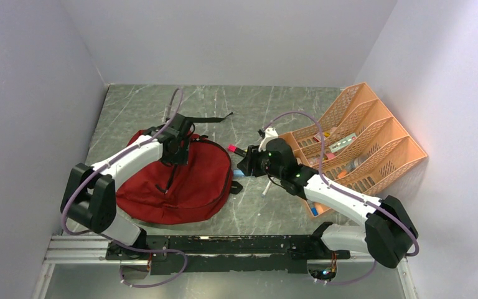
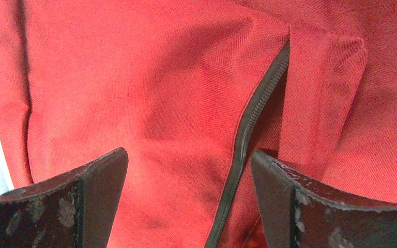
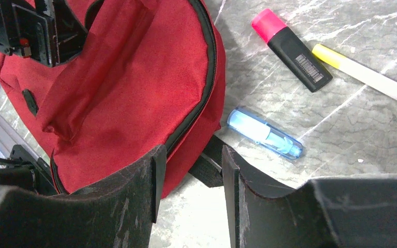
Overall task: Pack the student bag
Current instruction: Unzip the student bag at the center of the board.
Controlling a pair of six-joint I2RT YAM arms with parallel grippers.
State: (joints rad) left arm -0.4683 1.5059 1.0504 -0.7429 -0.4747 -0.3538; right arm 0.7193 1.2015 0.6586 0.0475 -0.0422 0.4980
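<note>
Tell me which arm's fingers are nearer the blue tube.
Right. The right fingers hover just beside the blue tube, at the bag's edge. The left fingers are over the bag's red fabric, farther away.

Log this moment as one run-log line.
student bag: on table | left gripper: jaws wide over zipper | right gripper: jaws apart, empty, at bag edge | beside bag: pink highlighter, blue tube, white pen

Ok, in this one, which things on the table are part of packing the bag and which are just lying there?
Part of the job: student bag; probably the loose stationery beside it: pink-capped highlighter, yellow-tipped pen, blue tube.
Just standing by: orange desk organiser, though the items in it may be due for packing later.
</note>
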